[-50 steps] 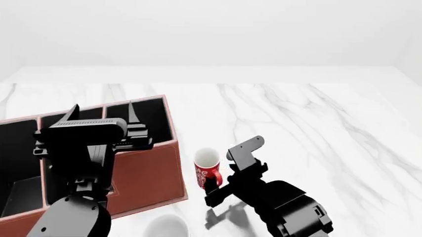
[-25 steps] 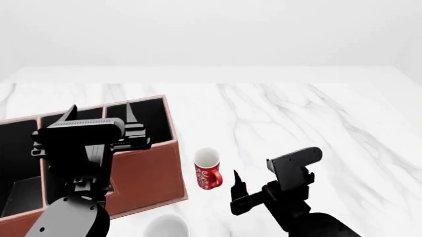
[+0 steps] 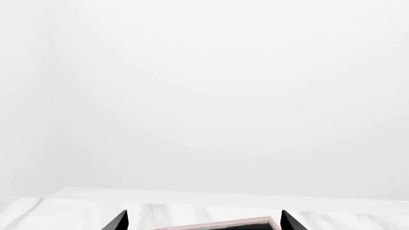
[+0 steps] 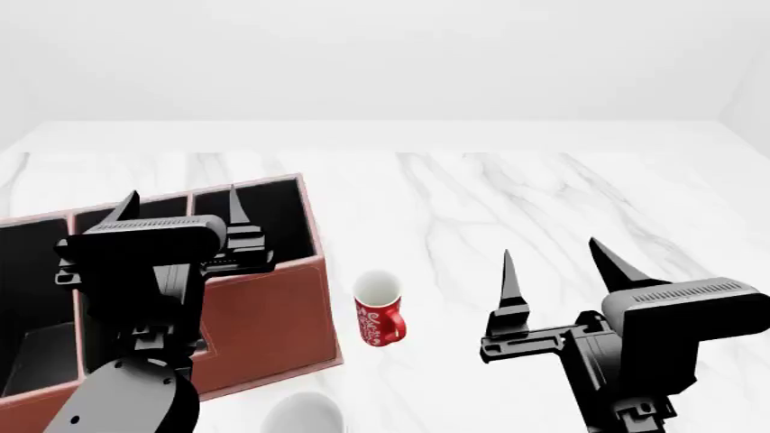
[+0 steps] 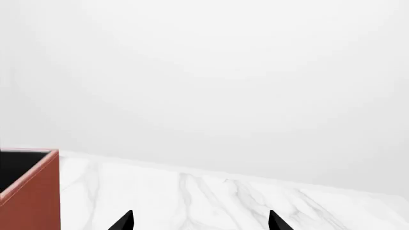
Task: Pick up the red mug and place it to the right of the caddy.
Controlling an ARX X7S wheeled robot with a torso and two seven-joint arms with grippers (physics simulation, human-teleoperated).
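The red mug (image 4: pixel 379 313) with a white scrolled pattern stands upright on the marble table, just right of the caddy (image 4: pixel 270 311), a reddish-brown box with black-lined compartments. My right gripper (image 4: pixel 551 262) is open and empty, raised to the right of the mug with its fingers pointing up and away. My left gripper (image 4: pixel 180 206) is open and empty above the caddy's compartments. In the right wrist view a caddy corner (image 5: pixel 35 187) shows beside the open fingertips (image 5: pixel 124 221). In the left wrist view the caddy rim (image 3: pixel 223 224) lies between the open fingertips (image 3: pixel 118 222).
The rim of a white mug (image 4: pixel 303 413) shows at the bottom edge in front of the caddy. The white marble table (image 4: pixel 542 198) stretches far and right, bounded by white walls.
My right gripper has let go of the red mug, swung away to the right and lifted with fingers now pointing up. The mug stays standing beside the caddy. The left arm has barely moved.
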